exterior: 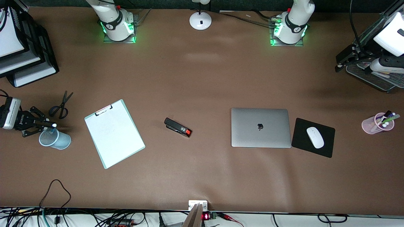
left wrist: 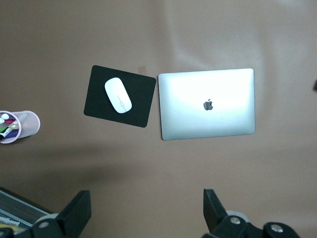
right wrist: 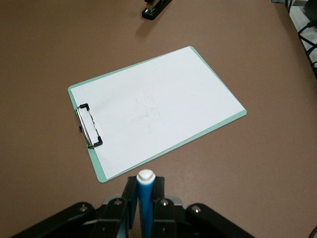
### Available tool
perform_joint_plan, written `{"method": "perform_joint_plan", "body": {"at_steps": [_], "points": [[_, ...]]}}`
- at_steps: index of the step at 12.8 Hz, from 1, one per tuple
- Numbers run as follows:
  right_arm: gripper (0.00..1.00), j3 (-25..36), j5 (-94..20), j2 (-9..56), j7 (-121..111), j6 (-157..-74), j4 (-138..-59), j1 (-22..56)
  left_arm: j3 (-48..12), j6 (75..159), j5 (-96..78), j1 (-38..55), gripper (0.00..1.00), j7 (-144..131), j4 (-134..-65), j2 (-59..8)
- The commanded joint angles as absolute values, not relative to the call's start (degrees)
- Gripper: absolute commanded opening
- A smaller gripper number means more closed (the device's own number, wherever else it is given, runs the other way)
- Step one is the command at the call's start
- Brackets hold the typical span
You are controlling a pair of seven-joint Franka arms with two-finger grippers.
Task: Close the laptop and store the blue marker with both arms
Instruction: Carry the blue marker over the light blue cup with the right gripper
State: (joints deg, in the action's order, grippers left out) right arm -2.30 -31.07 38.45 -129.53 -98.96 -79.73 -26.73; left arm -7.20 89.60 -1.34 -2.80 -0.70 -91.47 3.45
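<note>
The silver-grey laptop (exterior: 260,127) (left wrist: 207,104) lies shut on the table, lid down with its dark logo facing up. My right gripper (exterior: 50,125) (right wrist: 145,182) is shut on the blue marker (exterior: 54,125) (right wrist: 145,203), whose white end sticks out past the fingertips. It hangs over the rim of a light blue mesh cup (exterior: 56,140) at the right arm's end of the table. My left gripper (exterior: 342,61) (left wrist: 146,204) is open and empty, raised over the left arm's end of the table, well away from the laptop.
A clipboard with white paper (exterior: 114,133) (right wrist: 153,109), a black stapler (exterior: 177,127) and scissors (exterior: 61,105) lie toward the right arm's end. A black mouse pad (exterior: 328,142) with a white mouse (exterior: 315,137) lies beside the laptop. A pink pen cup (exterior: 377,123) and a mesh tray (exterior: 377,80) stand at the left arm's end.
</note>
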Motion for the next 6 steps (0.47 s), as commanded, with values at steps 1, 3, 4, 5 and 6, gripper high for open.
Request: {"method": "perform_joint_plan", "body": {"at_steps": [1,3,4,5,6], "points": [[0.02,-3.4,-31.5,39.3,-133.3,-95.4,-78.4,-28.9,-6.5,88.8,-2.0,-2.4,1.0,0.5,-91.8,4.0],[0.03,-3.5,-31.6,39.3,-138.4,-95.0,-78.4,-28.8,-6.6,88.5,-2.0,-2.4,1.0,0.3,-91.8,4.0],[0.03,-3.5,-31.6,39.4,-138.9,-95.1,-78.4,-28.9,-6.6,88.0,-2.0,-2.4,1.0,-0.3,-92.0,4.0],[0.03,-3.5,-31.6,39.5,-139.5,-95.2,-78.4,-28.9,-6.6,87.4,-2.0,-2.4,1.0,-0.3,-92.3,4.0],[0.03,-3.5,-31.6,39.5,-140.9,-95.4,-78.3,-28.9,-6.6,87.1,-2.0,-2.5,1.0,-0.4,-92.3,4.0]]}}
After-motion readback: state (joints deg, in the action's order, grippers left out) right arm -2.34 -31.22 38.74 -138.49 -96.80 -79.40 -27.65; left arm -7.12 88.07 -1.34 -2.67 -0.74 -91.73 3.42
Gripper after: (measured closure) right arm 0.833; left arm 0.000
